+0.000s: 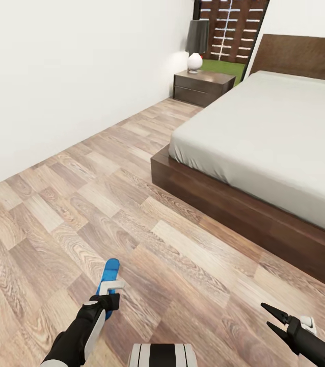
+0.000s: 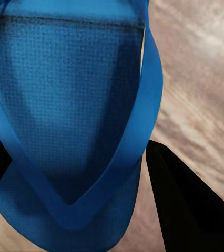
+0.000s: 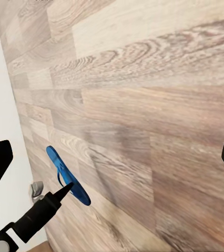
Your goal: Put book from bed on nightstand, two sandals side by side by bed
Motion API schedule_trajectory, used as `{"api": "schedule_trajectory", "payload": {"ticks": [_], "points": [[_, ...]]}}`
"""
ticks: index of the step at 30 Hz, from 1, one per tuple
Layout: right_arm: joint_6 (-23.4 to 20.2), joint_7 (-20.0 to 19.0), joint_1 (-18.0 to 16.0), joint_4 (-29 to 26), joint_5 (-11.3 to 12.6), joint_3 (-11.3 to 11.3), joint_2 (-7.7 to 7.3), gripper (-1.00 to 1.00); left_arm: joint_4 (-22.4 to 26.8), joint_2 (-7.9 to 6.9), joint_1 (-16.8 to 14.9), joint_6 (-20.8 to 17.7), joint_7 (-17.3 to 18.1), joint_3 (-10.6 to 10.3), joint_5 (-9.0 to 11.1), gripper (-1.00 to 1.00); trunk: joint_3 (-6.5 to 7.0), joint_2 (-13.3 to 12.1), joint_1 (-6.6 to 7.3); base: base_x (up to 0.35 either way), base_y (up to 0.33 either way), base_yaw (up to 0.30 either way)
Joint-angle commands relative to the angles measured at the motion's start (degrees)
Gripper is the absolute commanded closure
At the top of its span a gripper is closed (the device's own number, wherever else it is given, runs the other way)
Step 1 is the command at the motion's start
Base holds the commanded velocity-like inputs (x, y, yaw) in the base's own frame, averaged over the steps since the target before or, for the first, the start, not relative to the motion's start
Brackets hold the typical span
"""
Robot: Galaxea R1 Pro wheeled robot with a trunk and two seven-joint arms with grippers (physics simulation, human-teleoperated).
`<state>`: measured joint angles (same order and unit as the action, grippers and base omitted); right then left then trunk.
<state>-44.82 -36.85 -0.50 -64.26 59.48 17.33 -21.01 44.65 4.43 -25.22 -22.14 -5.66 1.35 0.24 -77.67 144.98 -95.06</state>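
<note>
My left gripper [image 1: 109, 298] is clamped on one blue sandal [image 1: 108, 278], held on edge above the wooden floor [image 1: 81, 204], well short of the bed [image 1: 264, 132]. My right gripper [image 1: 273, 318] hangs empty with its jaws apart. The nightstand [image 1: 203, 86] stands far off by the headboard; I cannot see the book or the second sandal. My worry is the grip: the jaws pinch a thin, floppy sole near one end, so a quick swing or a bump could let it twist loose and drop away from the bedside.
</note>
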Motion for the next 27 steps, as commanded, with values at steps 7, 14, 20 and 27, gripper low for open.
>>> {"api": "schedule_trajectory", "payload": {"ticks": [7,14,20,27], "points": [[-0.4,-0.1,0.0,0.0,0.1,0.1,0.0,-1.0,0.2,0.05,0.0,-0.4,0.0,0.1,-0.1,1.0,1.52,-0.1,0.19,0.0,0.0,0.0],[-0.4,-0.1,0.0,0.0,0.1,0.1,0.0,-1.0,0.1,0.05,0.0,-0.4,0.0,0.1,-0.1,1.0,3.07,-0.2,0.37,0.0,0.0,0.0],[-0.4,0.0,0.0,0.0,0.1,0.1,0.0,-1.0,0.2,0.05,0.0,-0.4,0.0,0.1,-0.1,1.0,4.4,-0.3,0.52,0.0,0.0,0.0],[-0.4,0.0,0.0,0.0,0.1,0.1,0.04,-1.0,0.1,0.05,0.0,-0.4,0.0,0.1,-0.1,1.0,5.95,-0.3,0.7,0.0,0.0,0.0]]}}
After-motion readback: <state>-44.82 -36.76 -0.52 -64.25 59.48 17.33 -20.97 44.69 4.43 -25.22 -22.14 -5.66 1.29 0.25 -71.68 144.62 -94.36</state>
